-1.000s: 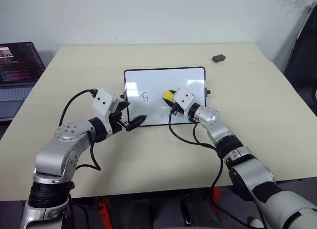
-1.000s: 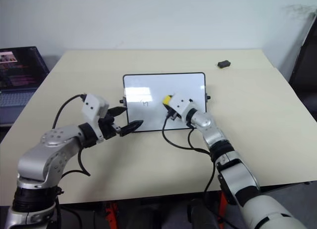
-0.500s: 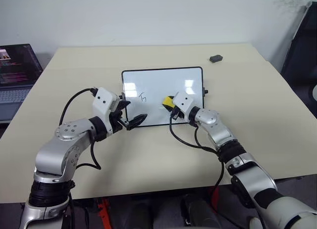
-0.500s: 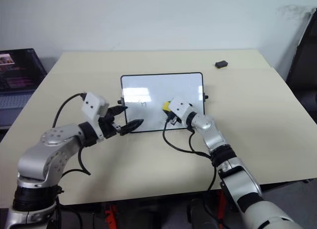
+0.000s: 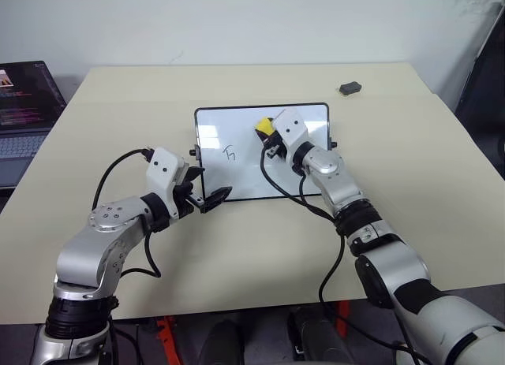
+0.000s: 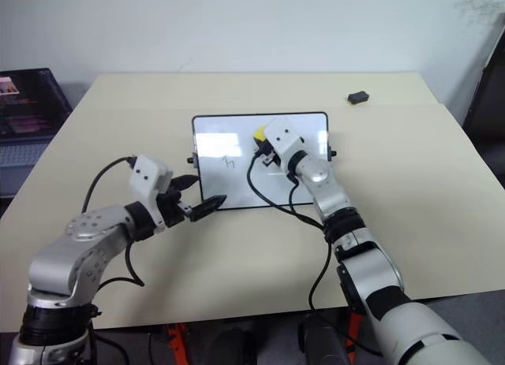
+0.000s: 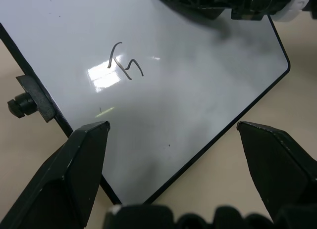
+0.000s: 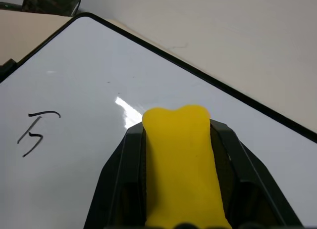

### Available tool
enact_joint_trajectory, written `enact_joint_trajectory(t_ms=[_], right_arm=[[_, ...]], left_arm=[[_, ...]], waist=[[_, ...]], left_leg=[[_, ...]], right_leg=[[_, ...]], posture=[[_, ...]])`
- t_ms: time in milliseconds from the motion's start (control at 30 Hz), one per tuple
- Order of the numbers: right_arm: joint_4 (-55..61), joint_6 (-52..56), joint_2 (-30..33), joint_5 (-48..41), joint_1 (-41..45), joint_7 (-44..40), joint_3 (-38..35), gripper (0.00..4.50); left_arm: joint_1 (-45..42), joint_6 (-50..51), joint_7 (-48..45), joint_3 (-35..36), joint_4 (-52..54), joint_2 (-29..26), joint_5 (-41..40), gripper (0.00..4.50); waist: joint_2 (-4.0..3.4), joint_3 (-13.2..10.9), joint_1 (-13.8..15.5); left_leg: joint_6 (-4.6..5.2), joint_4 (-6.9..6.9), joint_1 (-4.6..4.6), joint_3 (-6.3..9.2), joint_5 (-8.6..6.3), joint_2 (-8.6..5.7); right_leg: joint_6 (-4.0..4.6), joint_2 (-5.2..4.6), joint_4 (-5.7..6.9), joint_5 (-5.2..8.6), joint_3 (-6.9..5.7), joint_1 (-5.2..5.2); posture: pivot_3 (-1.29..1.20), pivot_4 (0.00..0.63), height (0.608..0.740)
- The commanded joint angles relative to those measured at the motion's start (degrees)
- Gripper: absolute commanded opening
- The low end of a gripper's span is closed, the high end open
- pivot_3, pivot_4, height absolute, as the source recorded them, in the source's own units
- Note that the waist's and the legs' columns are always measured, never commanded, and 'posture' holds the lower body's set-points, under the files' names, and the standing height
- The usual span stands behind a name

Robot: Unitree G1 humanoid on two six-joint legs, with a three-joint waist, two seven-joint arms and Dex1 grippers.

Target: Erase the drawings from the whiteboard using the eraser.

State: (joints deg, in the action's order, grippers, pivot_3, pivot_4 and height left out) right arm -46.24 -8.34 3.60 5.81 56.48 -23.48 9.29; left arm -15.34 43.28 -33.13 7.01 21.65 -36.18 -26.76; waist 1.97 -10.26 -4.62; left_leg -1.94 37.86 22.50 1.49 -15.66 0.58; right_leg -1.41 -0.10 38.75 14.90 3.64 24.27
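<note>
The whiteboard lies flat on the middle of the table, with one black scribble of the drawings on its left half. My right gripper is shut on the yellow eraser and holds it over the board's far part, right of the scribble. The right wrist view shows the eraser pinched between the two black fingers, with the scribble off to one side. My left gripper stands open at the board's near left corner, holding nothing. Its wrist view shows the scribble on the glossy surface.
A small dark grey flat object lies at the table's far right. An open laptop sits on a lower surface to the left. Black cables hang from both wrists over the table's near part.
My right gripper has lifted the eraser and carried it from the board's right middle toward its far edge. The left arm has stayed put.
</note>
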Motion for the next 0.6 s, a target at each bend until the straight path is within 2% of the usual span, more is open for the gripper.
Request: enact_joint_trajectory(t_ms=[33,167,367,600], right_arm=[[3.3,2.4,0.2,1.0,-3.3,-3.5,2.6,1.3],[7.1,3.7,1.1,1.2,-5.8,-4.5,3.6,1.3],[16.9,0.9,2.0,-3.9,-7.8,-2.1,-2.0,1.3],[34.3,6.5,6.0,-11.5,-18.4,-6.2,-6.2,1.3]], left_arm=[[0.1,-1.0,0.3,1.6,2.0,0.1,-0.5,4.5],[-0.1,-1.3,0.4,1.3,1.5,0.2,-0.2,4.5],[0.3,-3.0,3.4,2.8,0.3,1.5,1.5,4.5],[3.3,-4.9,10.1,6.5,1.0,4.8,3.6,4.5]], waist=[[0.01,0.0,0.0],[0.01,0.0,0.0],[0.0,0.0,0.1],[0.0,0.0,0.8]], left_leg=[[0.0,0.0,-0.03,0.01,0.0,0.01],[0.0,0.03,-0.14,0.01,0.0,0.0],[0.0,0.06,-0.25,0.01,0.02,-0.01],[-0.01,0.01,-0.06,0.04,-0.02,0.02]], right_leg=[[0.0,0.0,0.01,0.0,-0.02,-0.02],[0.0,0.01,0.13,0.0,-0.01,-0.09],[-0.01,0.03,0.19,-0.01,0.0,-0.16],[-0.02,0.01,-0.06,0.0,-0.03,-0.1]], posture=[[0.0,0.15,0.74],[0.0,0.15,0.74],[0.0,0.15,0.74],[0.0,0.15,0.74]])
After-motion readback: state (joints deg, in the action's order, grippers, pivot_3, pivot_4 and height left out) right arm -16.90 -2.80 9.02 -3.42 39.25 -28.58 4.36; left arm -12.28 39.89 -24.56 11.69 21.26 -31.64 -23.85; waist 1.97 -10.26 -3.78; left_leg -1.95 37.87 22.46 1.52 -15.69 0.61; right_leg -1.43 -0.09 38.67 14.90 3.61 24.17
